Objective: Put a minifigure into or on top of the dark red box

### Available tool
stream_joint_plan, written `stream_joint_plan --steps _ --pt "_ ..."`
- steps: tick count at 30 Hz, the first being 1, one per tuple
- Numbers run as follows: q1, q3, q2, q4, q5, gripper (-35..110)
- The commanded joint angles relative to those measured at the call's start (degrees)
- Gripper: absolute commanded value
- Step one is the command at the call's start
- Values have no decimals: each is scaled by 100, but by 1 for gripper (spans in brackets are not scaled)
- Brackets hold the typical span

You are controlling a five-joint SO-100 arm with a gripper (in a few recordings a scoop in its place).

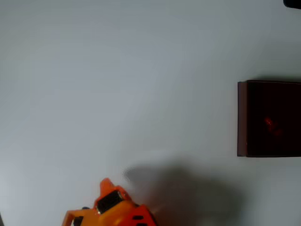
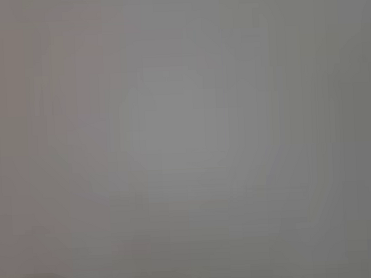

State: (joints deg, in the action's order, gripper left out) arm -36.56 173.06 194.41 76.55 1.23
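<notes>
One tiny red minifigure (image 1: 270, 125) lies inside the dark red box (image 1: 242, 117), far to the right of the orange gripper (image 1: 107, 188) and a bit higher in the overhead view. Whether the gripper is open is unclear. Its shadow falls on the pale desk (image 1: 117, 84).

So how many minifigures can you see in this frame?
1. A small red minifigure lies inside the dark red box at the overhead view's right edge. The box is cut off there, so more could be hidden.
</notes>
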Motion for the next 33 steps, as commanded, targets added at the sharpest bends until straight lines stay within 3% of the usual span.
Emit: stream_joint_plan --steps 1,6,9,33 --pt "-18 -44 35 123 -123 0" --pt "149 -70 -79 105 -193 8" --pt "-167 -9 105 132 18 0" --pt "-141 -9 97 132 26 0"
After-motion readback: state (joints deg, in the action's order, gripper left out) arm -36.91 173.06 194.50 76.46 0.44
